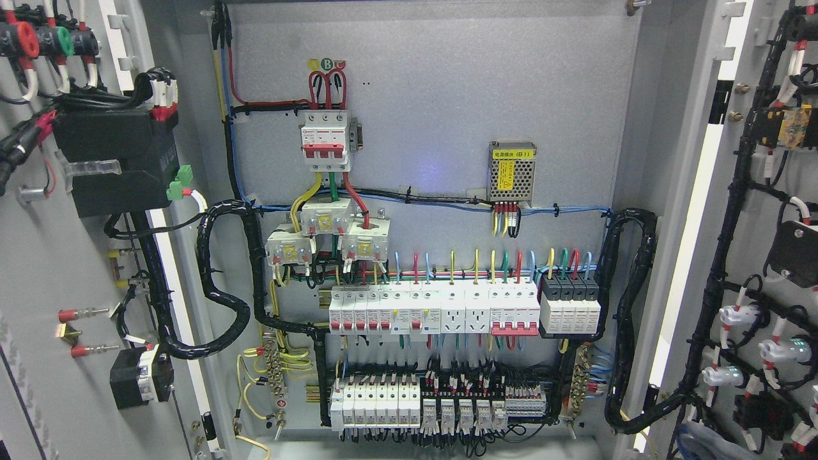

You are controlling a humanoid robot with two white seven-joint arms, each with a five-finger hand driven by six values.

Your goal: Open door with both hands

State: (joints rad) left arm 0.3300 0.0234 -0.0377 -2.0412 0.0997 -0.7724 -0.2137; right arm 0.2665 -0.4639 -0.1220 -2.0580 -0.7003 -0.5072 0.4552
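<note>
Both doors stand swung wide: the left door (45,255) at nine o'clock, the right door (754,223) at three, baring the wiring panel (441,211). The opening looks finished. Neither hand shows, so their state cannot be told.

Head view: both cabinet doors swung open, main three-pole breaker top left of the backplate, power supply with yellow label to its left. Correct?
Not quite. In the head view the power supply with the yellow label sits to the right of the main three-pole breaker, not its left. The rest holds: the left door and right door are both swung open. No robot hand is in view.
</note>
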